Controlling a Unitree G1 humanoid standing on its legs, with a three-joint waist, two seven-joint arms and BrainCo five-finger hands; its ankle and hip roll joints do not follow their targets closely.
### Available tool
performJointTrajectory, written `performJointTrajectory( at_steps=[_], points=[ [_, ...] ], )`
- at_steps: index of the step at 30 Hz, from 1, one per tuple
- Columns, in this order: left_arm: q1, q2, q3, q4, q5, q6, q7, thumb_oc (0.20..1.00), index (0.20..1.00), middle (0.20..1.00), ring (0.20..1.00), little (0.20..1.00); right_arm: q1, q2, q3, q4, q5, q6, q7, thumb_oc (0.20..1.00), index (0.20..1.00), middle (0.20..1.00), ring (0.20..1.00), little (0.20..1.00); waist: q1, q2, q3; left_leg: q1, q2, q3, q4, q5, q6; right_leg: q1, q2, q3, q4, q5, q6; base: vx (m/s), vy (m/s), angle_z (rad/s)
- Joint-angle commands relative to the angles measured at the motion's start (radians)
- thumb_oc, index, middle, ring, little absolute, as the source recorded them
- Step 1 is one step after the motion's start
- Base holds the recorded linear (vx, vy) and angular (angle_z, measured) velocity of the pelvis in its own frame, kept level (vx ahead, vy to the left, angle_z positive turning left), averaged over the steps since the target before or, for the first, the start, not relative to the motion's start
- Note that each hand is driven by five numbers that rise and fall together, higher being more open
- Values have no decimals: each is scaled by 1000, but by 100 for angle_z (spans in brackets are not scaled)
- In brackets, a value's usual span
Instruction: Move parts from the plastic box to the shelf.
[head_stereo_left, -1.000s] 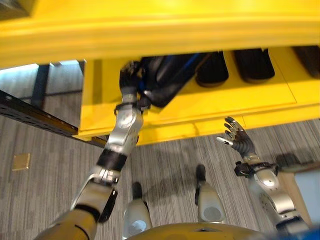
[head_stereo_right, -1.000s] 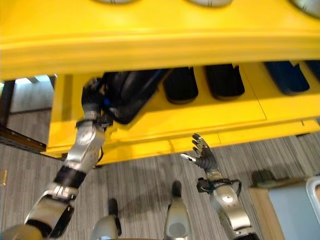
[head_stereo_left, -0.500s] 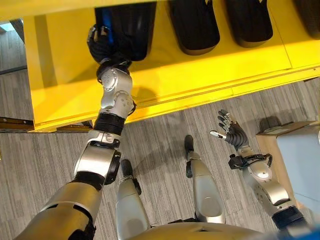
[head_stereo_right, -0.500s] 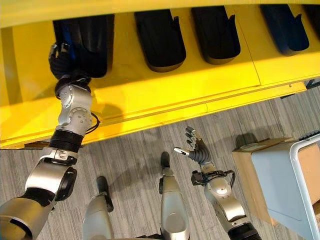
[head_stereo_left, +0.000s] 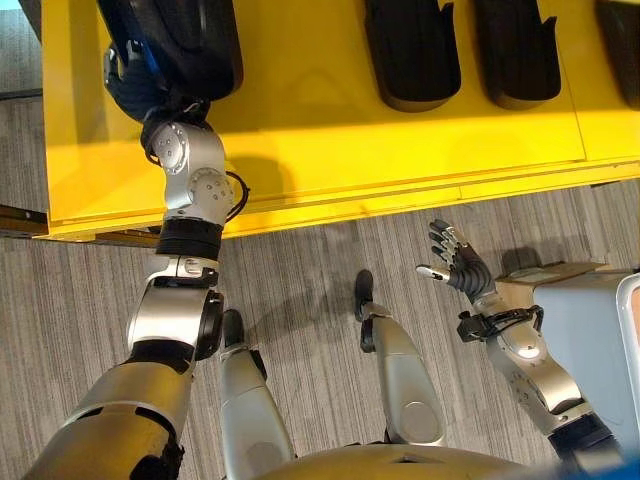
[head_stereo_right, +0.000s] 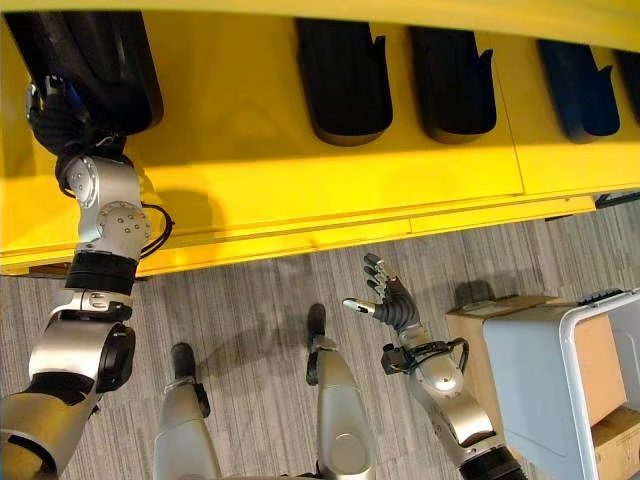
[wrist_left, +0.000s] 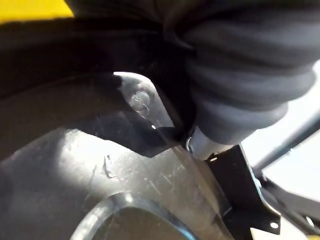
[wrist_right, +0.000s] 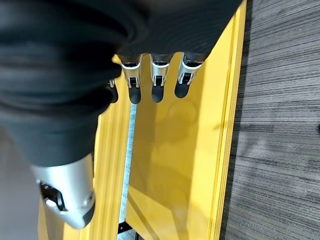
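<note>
1 black part (head_stereo_left: 185, 45) lies at shelf (head_stereo_left: 330, 150) left end, long axis running front to back, parallel to 3 parts (head_stereo_right: 345, 75) further right. Left hand (head_stereo_left: 130, 85) against part's near left edge; grip hidden, cannot tell. Right hand (head_stereo_right: 390, 300) well apart over floor, fingers spread, empty. Box (head_stereo_right: 560, 385) at right.

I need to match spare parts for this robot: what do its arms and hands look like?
Both arms are silver-grey metal segments with black bands at the joints. The left hand and its wrist sit under a dark ribbed cover. The right hand has silver fingers with dark tips, and a thin black cable loops at its wrist.
</note>
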Motion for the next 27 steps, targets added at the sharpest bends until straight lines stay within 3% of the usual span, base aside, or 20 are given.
performJointTrajectory(
  at_steps=[1,21,22,23,27],
  points=[
    [17,38,9,15,15,-31,-28,200,200,200,200,200,19,-43,-1,-55,13,-51,6,1000,1000,1000,1000,1000,3,25,-82,-65,16,-7,-36,84,21,25,-28,-15,82,-71,32,-16,14,7],
    [171,10,83,68,0,11,-48,200,200,200,200,200,16,-54,-13,-76,13,-49,6,1000,1000,1000,1000,1000,20,38,-88,-102,18,-9,-14,80,24,-14,-30,-4,107,-75,26,-3,2,0],
    [170,10,82,67,1,13,-48,391,391,391,391,391,16,-53,-16,-78,14,-50,5,1000,1000,1000,1000,1000,20,38,-87,-104,19,-9,-13,80,25,-14,-31,-3,107,-75,26,0,0,0],
    [168,9,81,65,-1,12,-49,1000,1000,1000,1000,1000,16,-54,-17,-77,14,-50,4,1000,1000,1000,1000,1000,20,38,-86,-105,18,-8,-13,81,25,-15,-31,-3,107,-75,25,0,0,0],
    [161,9,76,56,-12,10,-55,1000,1000,1000,1000,1000,13,-53,-16,-74,14,-49,1,1000,1000,1000,1000,1000,22,38,-83,-111,16,-10,-7,80,26,-17,-32,-5,109,-74,25,0,0,0]
  ],
)
